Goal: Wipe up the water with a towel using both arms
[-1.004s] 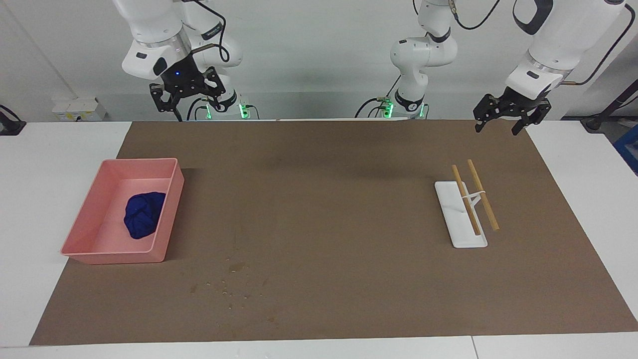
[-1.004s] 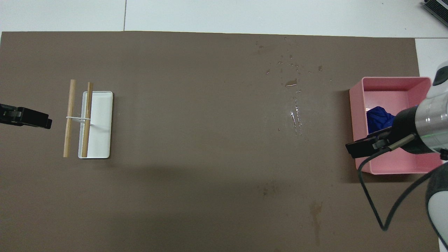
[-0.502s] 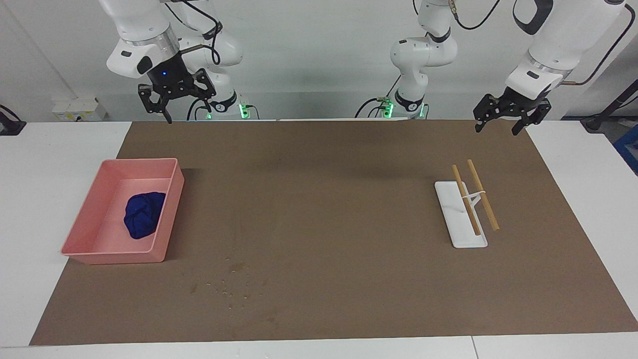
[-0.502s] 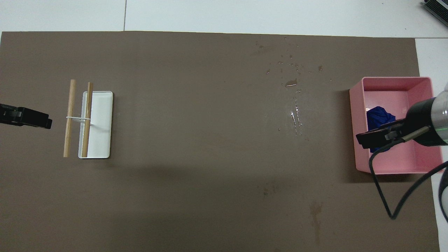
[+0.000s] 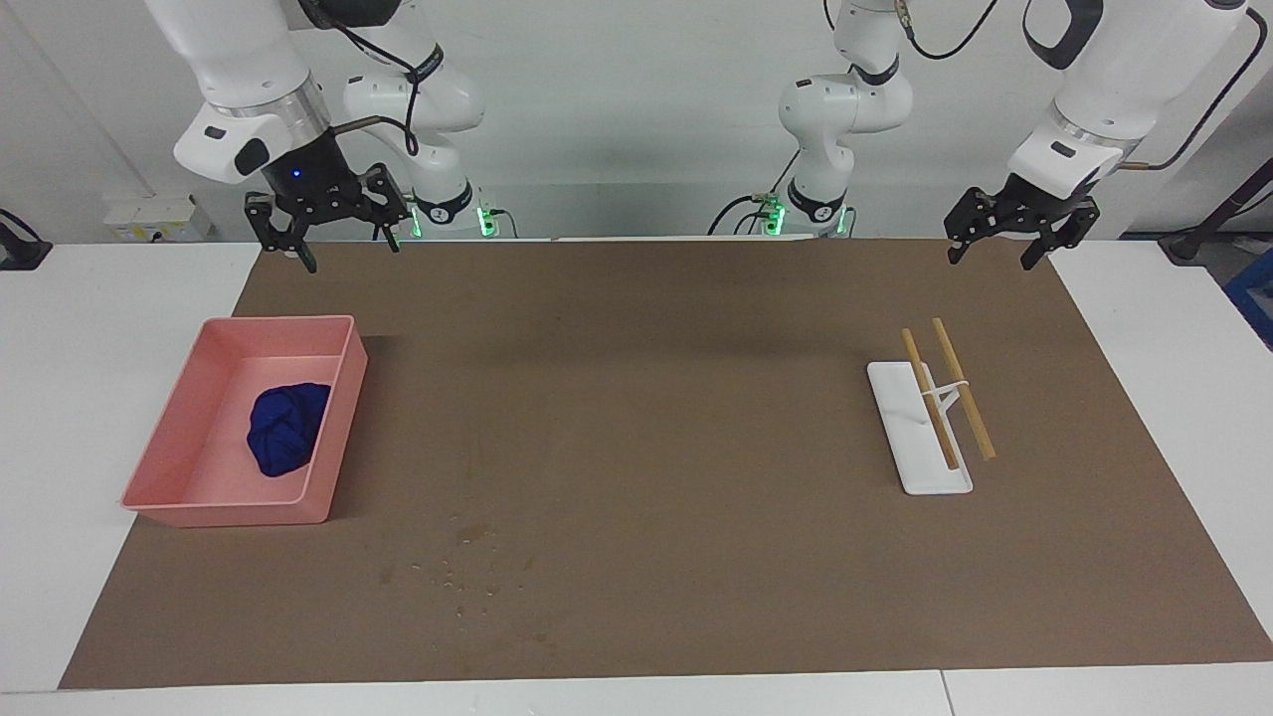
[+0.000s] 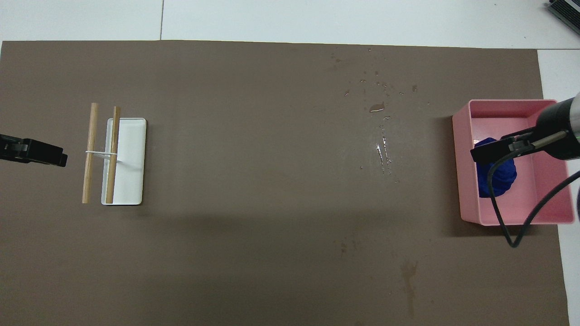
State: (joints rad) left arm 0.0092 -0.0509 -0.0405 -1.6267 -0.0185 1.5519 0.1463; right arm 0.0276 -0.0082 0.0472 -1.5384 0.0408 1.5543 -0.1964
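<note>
Right gripper (image 5: 346, 245) has slid mostly away from the robots' side of the table over the last second, so from overhead (image 6: 485, 155) it now sits over the towel in the tray instead of over the tray's nearer wall. It's up in the air, fingers spread wide, nothing in them. From the facing view it's clearly well above the mat, not touching anything.

Left gripper (image 5: 995, 250) hasn't budged. It waits over the mat's edge at the left arm's end, near the white tray, jaws apart and empty. Overhead only its black tip shows (image 6: 53, 158), just beside the sticks.

Towel (image 5: 286, 428) is a crumpled blue lump inside the pink tray (image 5: 340, 423), lying on the tray floor close to the wall that faces the middle of the table. That tray sits at the right arm's end of the brown mat (image 5: 646, 398).

Water (image 6: 383, 153) is a thin shiny streak plus scattered droplets on the mat, near the pink tray, toward the table's middle, with most of the drops farther from the robots than the tray. Nothing is on it.

White tray (image 5: 910, 438) with two wooden sticks (image 5: 961, 388) running lengthwise, one over it and one beside it, sits at the left arm's end, well apart from the water.
</note>
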